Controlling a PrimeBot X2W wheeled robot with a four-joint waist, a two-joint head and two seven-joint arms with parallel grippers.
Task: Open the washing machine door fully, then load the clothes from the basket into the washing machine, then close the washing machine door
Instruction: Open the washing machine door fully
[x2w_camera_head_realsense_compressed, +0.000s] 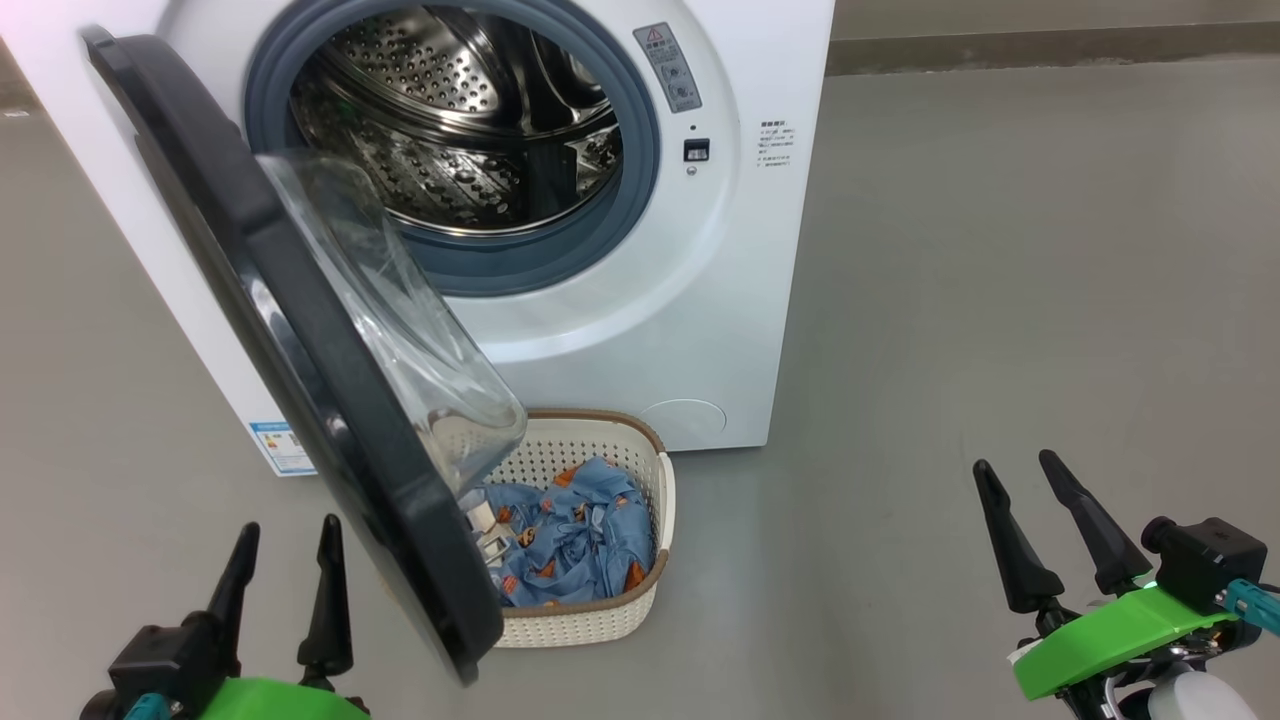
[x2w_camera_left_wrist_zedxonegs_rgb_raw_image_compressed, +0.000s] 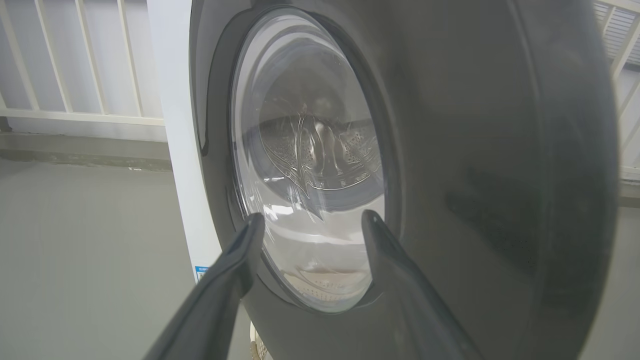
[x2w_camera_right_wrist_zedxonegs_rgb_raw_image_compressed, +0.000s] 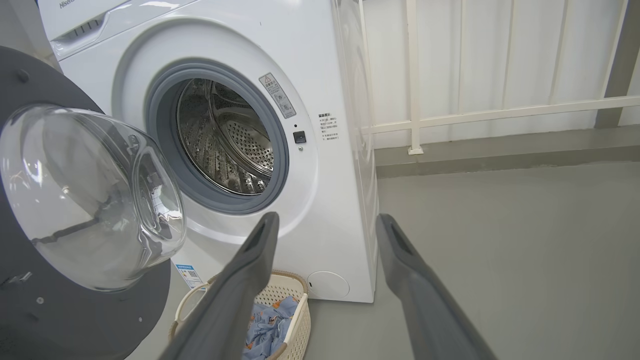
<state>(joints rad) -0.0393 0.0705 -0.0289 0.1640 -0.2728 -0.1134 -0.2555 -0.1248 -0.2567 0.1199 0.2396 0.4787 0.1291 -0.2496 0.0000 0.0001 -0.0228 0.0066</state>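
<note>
**A:** What is the biggest thing here?
**B:** The washing machine (x2w_camera_head_realsense_compressed: 620, 330), white, on the grey floor, with its steel drum (x2w_camera_head_realsense_compressed: 460, 130) bare.

**A:** And its door?
**B:** The washing machine door (x2w_camera_head_realsense_compressed: 340, 420) stands roughly half open, attached at the machine's left side. In the head view its glass bowl overlaps the left part of the basket.

**A:** And the load?
**B:** The basket (x2w_camera_head_realsense_compressed: 600, 620) sits on the floor just in front of the machine. The clothes (x2w_camera_head_realsense_compressed: 575, 540) lie bunched inside it, with none in the drum.

**A:** The arms?
**B:** The left end effector (x2w_camera_head_realsense_compressed: 290, 530) is low on the door's outer side, fingers moderately apart and empty. The right end effector (x2w_camera_head_realsense_compressed: 1017, 462) is well off to the right, also spread and empty.

**A:** What could go wrong?
**B:** I judge the door not fully open. A nudge from the left on its outer face would swing it shut. A reach for the clothes could knock the glass or tip the basket.
</note>
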